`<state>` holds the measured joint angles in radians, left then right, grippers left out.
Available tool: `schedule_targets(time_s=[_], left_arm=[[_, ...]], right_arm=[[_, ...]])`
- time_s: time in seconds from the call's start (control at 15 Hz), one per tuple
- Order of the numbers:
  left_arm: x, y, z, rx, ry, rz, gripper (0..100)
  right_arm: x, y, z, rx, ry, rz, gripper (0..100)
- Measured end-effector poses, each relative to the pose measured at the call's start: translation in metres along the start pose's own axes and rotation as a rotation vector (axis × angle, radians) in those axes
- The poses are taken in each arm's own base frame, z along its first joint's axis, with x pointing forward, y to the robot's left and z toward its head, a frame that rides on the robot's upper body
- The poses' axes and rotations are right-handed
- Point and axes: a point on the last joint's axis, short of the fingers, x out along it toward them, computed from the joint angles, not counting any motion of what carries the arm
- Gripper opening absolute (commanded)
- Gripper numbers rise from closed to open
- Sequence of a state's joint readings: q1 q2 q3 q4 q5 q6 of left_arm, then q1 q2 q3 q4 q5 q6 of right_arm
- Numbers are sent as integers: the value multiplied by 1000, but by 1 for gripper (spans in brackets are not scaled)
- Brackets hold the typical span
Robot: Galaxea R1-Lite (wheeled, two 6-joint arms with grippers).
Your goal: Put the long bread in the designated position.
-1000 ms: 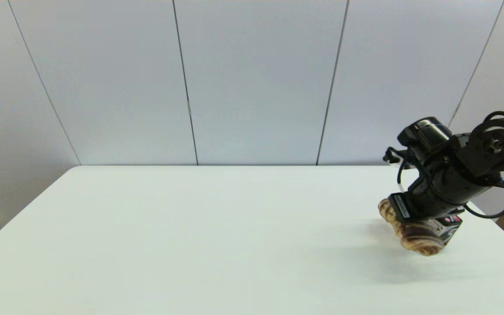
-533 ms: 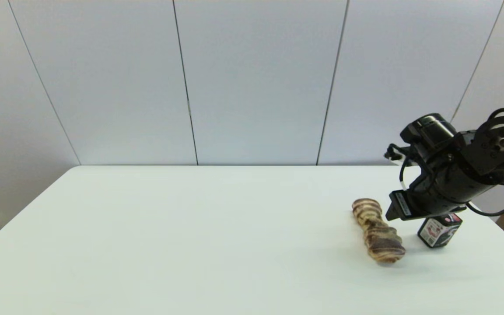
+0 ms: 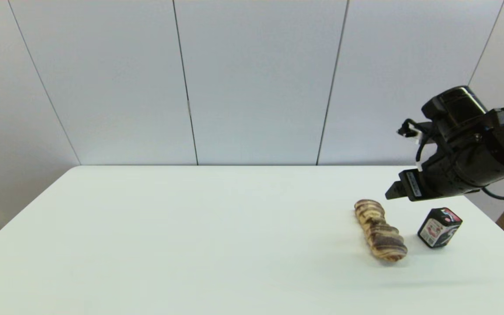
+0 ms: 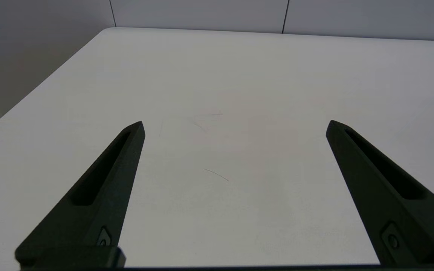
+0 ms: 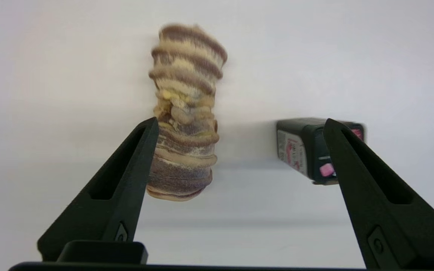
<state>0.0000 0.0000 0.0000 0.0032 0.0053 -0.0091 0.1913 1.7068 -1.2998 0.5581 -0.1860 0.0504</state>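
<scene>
No legible text anywhere; red-and-white label on the small black box (image 3: 439,227) too small to read; white sticker on the right pincer (image 3: 395,191) housing equally unreadable; no brands, numbers or signs otherwise.

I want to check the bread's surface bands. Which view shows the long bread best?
The right wrist view: the long bread is large in it, bands clear. The head view shows it whole but small; the left wrist view shows none.
</scene>
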Motion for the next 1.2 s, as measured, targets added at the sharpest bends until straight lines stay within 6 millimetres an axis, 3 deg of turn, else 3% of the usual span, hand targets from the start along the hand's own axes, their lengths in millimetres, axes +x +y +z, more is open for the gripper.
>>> schedule_targets(time_s=[0.6,0.87,1.2], left_arm=[[0,0,0,0,0,0,100],[0,0,0,0,0,0,100],[0,0,0,0,0,0,100]], right_arm=[[-94,-22,-16,33,-259,-5,100],[-124,-37,-41,-9,-326,-46,100],[-148,-45,-81,16,-375,-76,100]])
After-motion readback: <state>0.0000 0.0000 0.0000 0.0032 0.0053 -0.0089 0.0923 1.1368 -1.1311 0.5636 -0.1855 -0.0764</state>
